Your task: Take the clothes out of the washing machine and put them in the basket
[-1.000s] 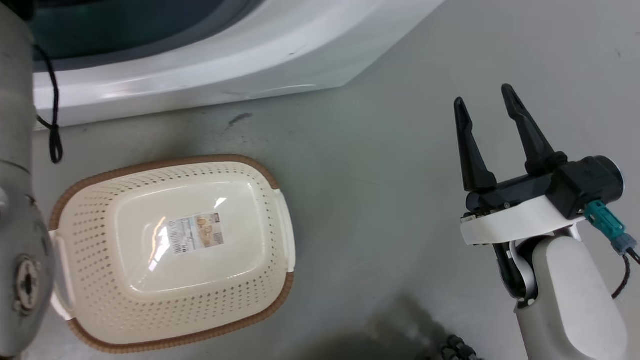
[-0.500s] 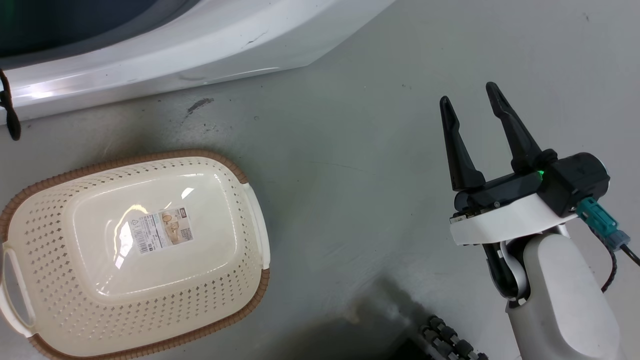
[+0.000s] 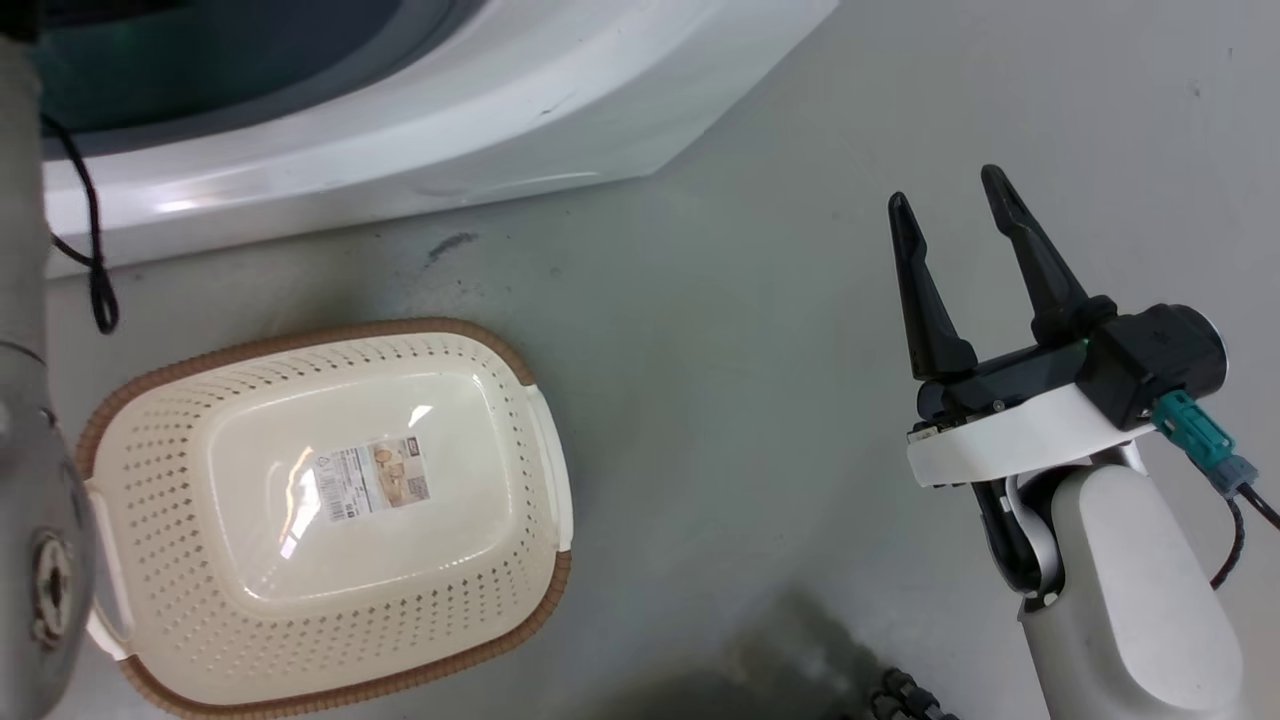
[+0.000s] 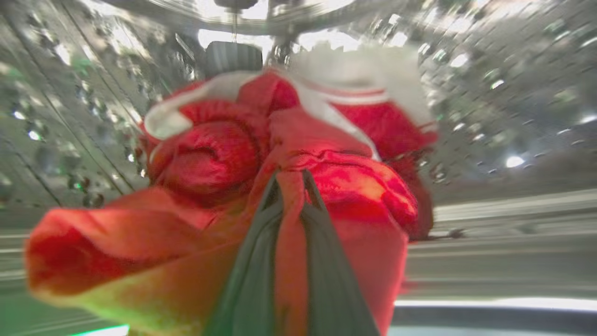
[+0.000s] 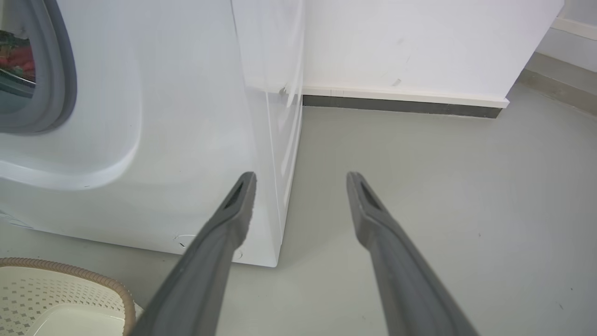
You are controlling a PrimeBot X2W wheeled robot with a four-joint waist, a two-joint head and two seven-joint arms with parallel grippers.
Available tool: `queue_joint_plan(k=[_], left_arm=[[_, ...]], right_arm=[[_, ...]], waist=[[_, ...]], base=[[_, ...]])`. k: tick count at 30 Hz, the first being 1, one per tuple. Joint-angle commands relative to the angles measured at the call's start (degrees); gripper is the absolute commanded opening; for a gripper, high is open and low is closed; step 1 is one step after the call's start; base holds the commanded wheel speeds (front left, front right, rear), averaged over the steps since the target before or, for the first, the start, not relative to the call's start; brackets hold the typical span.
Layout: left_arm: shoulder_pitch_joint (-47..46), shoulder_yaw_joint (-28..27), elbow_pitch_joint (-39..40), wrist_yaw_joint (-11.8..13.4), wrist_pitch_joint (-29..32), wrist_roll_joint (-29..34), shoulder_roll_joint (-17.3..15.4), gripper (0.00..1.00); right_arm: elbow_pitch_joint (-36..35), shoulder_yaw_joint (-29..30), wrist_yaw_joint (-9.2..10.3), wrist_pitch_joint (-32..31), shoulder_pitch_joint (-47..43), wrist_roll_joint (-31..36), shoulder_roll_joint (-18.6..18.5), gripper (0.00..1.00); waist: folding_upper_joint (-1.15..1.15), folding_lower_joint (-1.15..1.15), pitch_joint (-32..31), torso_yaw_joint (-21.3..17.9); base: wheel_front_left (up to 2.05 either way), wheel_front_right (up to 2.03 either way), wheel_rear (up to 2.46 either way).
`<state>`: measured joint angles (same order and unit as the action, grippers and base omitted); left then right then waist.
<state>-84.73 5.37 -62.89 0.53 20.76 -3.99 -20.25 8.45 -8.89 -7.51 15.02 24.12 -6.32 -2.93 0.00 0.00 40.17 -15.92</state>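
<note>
Since half a second ago the whole head view has slid: the camera has swung, not the things on the floor, and the pale left forearm (image 3: 25, 450) is back at the left edge. The right gripper (image 3: 945, 190) sits much where it did, at the lower right.

In the head view the basket (image 3: 300, 338) stands open and empty on the grey floor (image 3: 700, 350), just in front of the washing machine (image 3: 400, 130) and just beside the left forearm. Its long axis runs roughly across the picture. The right gripper's fingers are spread wide with nothing between them, well apart from the basket.

In the left wrist view, which is blurred, the left gripper (image 4: 290, 179) has its fingers (image 4: 252, 261) drawn narrow on a fold of the clothes (image 4: 210, 158). The red garment with white trim bunches around and beyond the tips. The shiny perforated drum (image 4: 70, 93) shows behind and around it, so the garment looks to be still inside the machine or at its mouth.

In the right wrist view the wide fingers point past the machine's white corner. A sliver of red shows through the grey door seal (image 5: 60, 70) at the far left.

The left arm holds the load and is the nearer one. The basket lies below and outward from the drum, so the carry is likely back and down.
</note>
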Motion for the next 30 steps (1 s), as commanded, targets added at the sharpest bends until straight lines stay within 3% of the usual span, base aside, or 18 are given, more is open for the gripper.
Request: queue_joint_plan(k=[1, 20, 30], left_arm=[[1.9, -0.2, 0.5, 0.1, -2.5, -0.8, 0.5, 0.00], [17.4, -1.8, -4.1, -2.6, -31.7, -6.1, 5.7, 0.00], [24.3, -2.0, -2.8, -4.8, -36.0, -7.8, 8.4, 0.00]], right_arm=[[0.4, 0.3, 0.04, 0.2, -0.4, 0.4, 0.1, 1.00], [2.8, 4.2, 0.04, 0.2, -6.8, 3.0, 0.1, 1.00], [4.0, 5.8, 0.04, 0.2, -11.7, 2.9, 0.1, 1.00]], waist=[[0.00, 0.00, -2.2, 1.2], [0.00, 0.00, -17.4, 6.0], [0.00, 0.00, -26.3, 8.6]], base=[[0.00, 0.00, 0.00], [0.00, 0.00, 0.00], [0.00, 0.00, 0.00]])
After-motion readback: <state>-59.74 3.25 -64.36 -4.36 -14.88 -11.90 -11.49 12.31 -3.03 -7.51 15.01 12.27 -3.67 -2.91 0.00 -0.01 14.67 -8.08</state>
